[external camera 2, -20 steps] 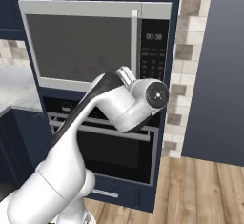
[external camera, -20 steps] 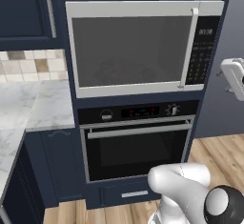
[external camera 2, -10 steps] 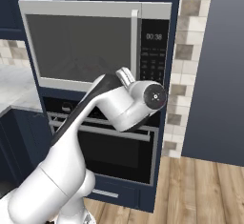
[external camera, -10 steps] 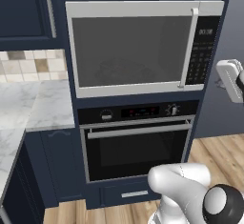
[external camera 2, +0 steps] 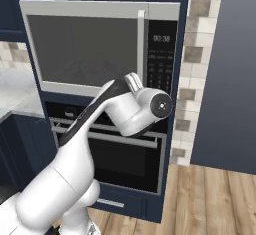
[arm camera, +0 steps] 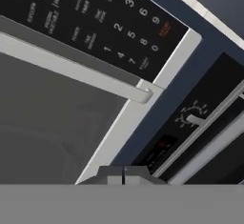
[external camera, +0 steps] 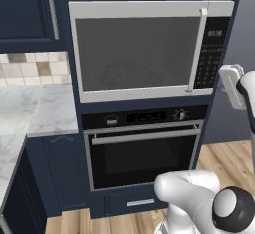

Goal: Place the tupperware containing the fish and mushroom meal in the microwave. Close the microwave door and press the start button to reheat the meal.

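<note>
In the navy cabinet wall we find the microwave door shut, our hand raised near the keypad, presumably for start, fingers apparently together.

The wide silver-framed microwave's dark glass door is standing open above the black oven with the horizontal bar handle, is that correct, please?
Not quite: the wide silver-framed microwave's dark glass door is shut, flush in its frame with the vertical silver bar handle beside the keypad, as the left base view shows. It does sit above the black oven with the horizontal bar handle.
</note>
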